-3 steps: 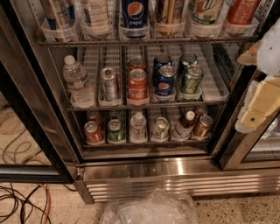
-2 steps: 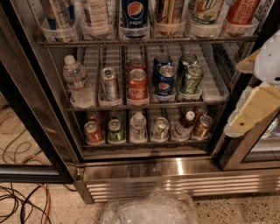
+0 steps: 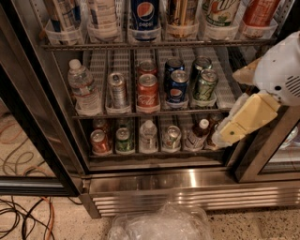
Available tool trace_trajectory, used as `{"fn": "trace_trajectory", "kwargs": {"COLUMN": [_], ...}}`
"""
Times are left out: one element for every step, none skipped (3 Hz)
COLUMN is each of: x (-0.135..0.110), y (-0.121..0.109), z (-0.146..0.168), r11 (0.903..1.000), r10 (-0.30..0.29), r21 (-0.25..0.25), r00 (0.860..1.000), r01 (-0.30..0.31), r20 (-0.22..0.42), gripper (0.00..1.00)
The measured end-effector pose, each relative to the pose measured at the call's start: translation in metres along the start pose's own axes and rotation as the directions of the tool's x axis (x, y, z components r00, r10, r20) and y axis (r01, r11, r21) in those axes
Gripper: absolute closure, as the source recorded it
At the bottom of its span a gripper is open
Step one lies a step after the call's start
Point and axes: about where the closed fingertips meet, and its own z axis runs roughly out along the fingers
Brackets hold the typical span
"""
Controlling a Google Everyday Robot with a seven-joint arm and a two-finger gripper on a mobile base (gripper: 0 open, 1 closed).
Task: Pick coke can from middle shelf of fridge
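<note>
The coke can (image 3: 147,92) stands upright at the front of the middle shelf (image 3: 224,89), in a ribbed white lane near the centre; a second red can (image 3: 146,68) stands behind it. Blue Pepsi cans (image 3: 178,88) are to its right and a silver can (image 3: 117,89) to its left. My gripper (image 3: 229,105) is at the fridge's right side, in front of the right door frame, level with the middle and lower shelves. It is well to the right of the coke can, open and empty. The fridge (image 3: 164,180) has its left door open.
A water bottle (image 3: 83,86) and green-and-silver cans (image 3: 205,84) share the middle shelf. Bottles in clear cups, including a Pepsi bottle (image 3: 144,14), fill the shelf above. Several cans and bottles (image 3: 148,136) fill the shelf below. A clear plastic bag (image 3: 159,225) and cables (image 3: 23,215) lie on the floor.
My gripper has moved down and to the left, further in front of the fridge's right side. The cans have not moved.
</note>
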Motion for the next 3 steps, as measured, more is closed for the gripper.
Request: {"fn": "trace_trajectory", "kwargs": {"x": [0.000, -0.017, -0.036], "y": [0.000, 0.008, 0.034], "z": [0.000, 0.031, 0.078], "r11": [1.0000, 0.9994, 0.9899], "r10": [0.000, 0.028, 0.132], "r21": [0.000, -0.021, -0.071], "r00": [1.000, 0.998, 0.982], "r01": [0.000, -0.027, -0.123], "r20": [0.000, 0.048, 0.135], "gripper": [0.00, 0.00, 0.00]}}
